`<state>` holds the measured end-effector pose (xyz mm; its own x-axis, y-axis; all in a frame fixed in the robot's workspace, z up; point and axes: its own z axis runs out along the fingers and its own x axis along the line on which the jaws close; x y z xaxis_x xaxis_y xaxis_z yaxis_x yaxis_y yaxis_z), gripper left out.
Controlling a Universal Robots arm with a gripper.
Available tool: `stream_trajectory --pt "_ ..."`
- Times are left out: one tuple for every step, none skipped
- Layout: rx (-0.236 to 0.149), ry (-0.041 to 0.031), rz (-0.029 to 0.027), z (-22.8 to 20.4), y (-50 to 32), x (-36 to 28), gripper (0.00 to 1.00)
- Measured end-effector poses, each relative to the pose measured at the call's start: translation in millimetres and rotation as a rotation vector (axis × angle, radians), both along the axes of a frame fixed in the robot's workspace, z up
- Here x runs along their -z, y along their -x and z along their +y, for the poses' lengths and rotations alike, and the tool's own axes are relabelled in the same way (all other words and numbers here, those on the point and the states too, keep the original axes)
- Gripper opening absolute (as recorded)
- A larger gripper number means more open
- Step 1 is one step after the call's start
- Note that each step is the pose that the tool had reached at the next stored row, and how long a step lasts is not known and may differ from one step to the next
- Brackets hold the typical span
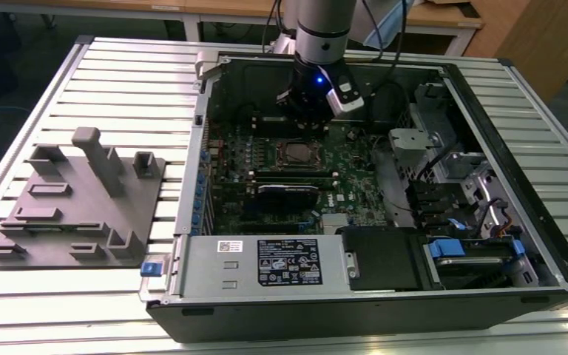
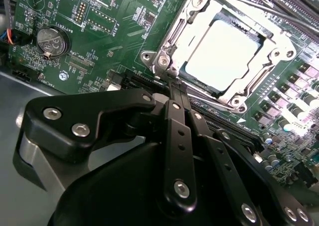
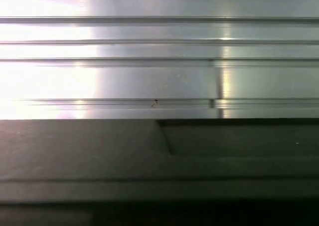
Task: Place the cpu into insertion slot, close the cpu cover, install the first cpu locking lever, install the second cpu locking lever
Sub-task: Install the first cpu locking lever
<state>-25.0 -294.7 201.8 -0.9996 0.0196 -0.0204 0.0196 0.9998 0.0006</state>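
Fingers of the end effector (image 2: pixel 175 89) are pressed together, empty, tips just beside the cpu cover (image 2: pixel 172 41) over the cpu (image 2: pixel 222 49).

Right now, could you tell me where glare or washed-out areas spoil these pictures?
In the second wrist view the silver-grey square cpu glares almost white inside its silvery metal cover frame; in the first wrist view the ribbed aluminium surface blows out toward one side; in the exterior view the slatted table is washed out, mostly at left.
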Motion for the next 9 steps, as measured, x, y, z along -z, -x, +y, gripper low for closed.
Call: stream_trajectory --pt "0.000 0.0006 0.0000 0.0 0.0 0.3 0.10" --pt "0.000 0.0012 0.0000 0.0 -0.1 0.7 0.10" --pt "0.000 0.0017 0.0000 0.0 -0.1 1.0 0.10" --pt "0.000 0.0023 0.0000 0.0 -0.1 1.3 0.10" --pt "0.000 0.0028 0.0000 0.0 -0.2 1.6 0.10" --pt "0.000 0.0032 0.0000 -0.1 -0.2 1.9 0.10" --pt "0.000 0.0035 0.0000 -0.1 -0.2 2.2 0.10" --pt "0.000 0.0039 0.0001 -0.1 -0.3 2.6 0.10" --pt "0.000 0.0041 0.0002 -0.1 -0.3 2.9 0.10"
